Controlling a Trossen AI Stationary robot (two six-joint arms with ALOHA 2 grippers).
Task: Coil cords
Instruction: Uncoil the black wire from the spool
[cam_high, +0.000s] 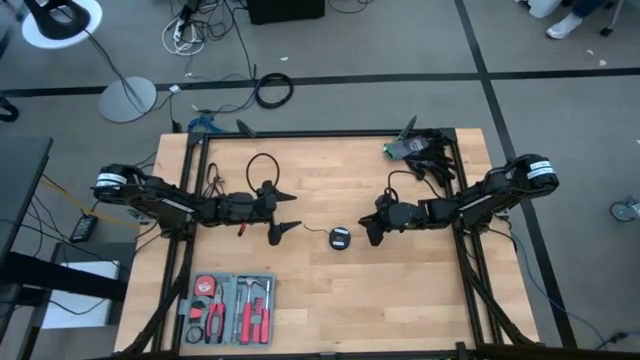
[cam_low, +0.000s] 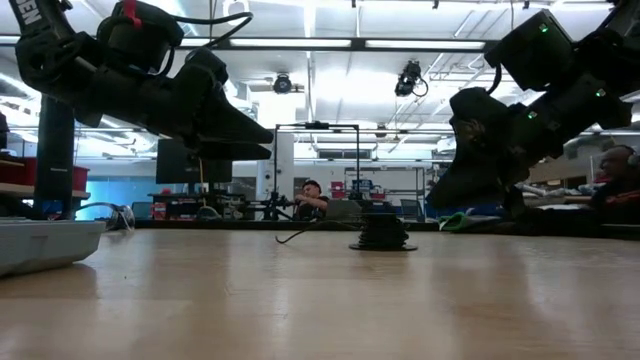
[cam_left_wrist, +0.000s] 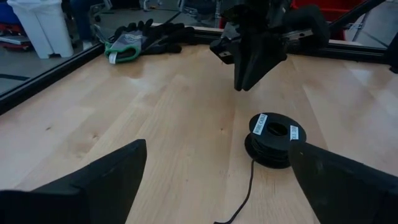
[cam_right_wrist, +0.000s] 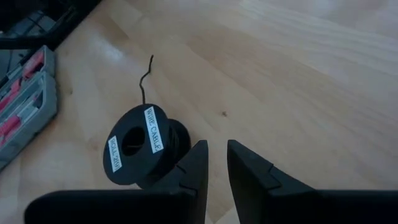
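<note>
So the wire (cam_high: 318, 231) is wound on a small black spool (cam_high: 340, 238) mid-table, with a short loose tail trailing toward the left gripper (cam_high: 283, 212), whose fingers are spread wide with nothing in them. The right gripper (cam_high: 373, 228) hangs just beside the spool, fingers nearly together, a narrow gap, holding nothing. To finish well I'd pinch that loose tail near the spool and steady the spool with the other side. The right wrist view shows the spool's white labels (cam_right_wrist: 153, 129); overhead it's a dark disc with small white patches
</note>
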